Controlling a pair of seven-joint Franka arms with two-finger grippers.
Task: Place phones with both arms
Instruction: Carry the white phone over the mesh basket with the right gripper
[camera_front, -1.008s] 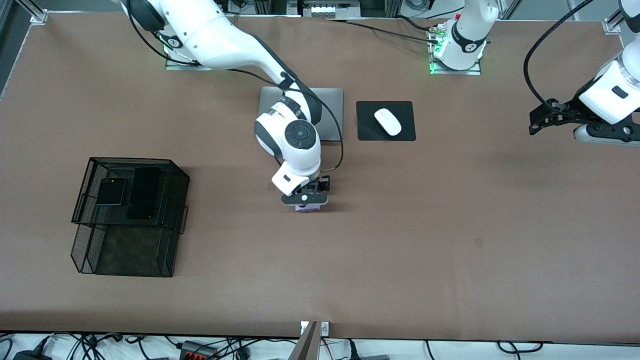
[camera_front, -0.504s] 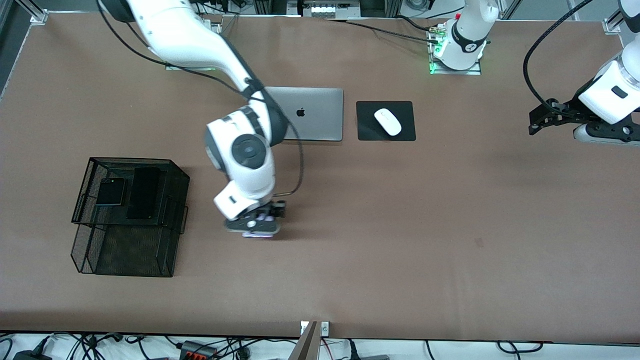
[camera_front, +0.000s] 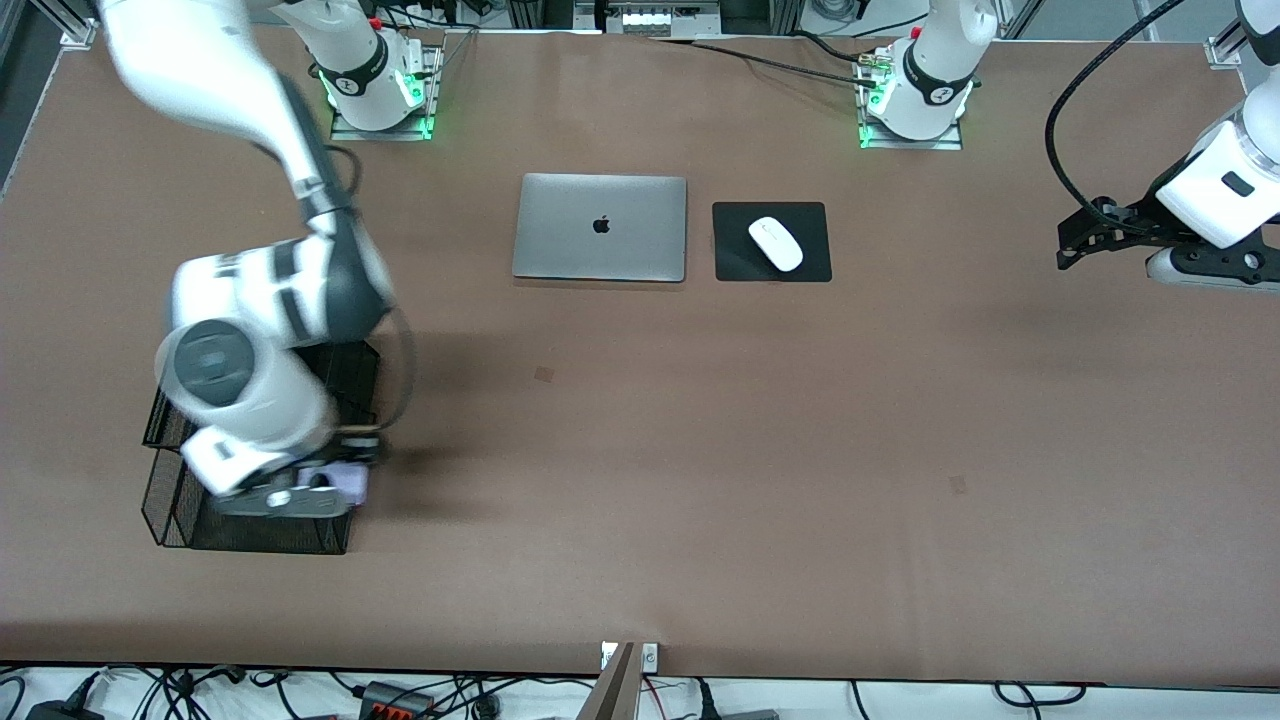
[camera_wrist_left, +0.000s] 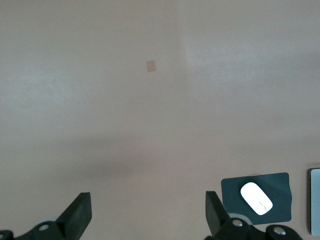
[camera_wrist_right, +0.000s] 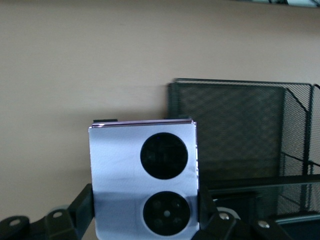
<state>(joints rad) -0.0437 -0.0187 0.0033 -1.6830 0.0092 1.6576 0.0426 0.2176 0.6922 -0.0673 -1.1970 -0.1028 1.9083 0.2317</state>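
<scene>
Brown tabletop, seen from high up, w/ both arm bases along its top edge. Lilac flip phone sits gripped in the right claw: fingers pinch it at both side edges, two black round lenses facing the wrist cam. Claw & phone hang over the lower tier of a black mesh tray, at the tray's corner nearest the front camera and toward the tabletop's middle. Tray stands near the right arm's end of the tabletop; its upper tier is mostly hidden by the right arm, so the other two phones can't be made out. In the right wrist view the mesh walls show just beside the phone.

Closed silver laptop lies toward the base edge, about midway along it. Beside it, toward the left arm's end, a black mouse pad w/ a white mouse on it.

Left claw waits up in the air over the left arm's end of the tabletop, fingers spread wide, nothing between them.
</scene>
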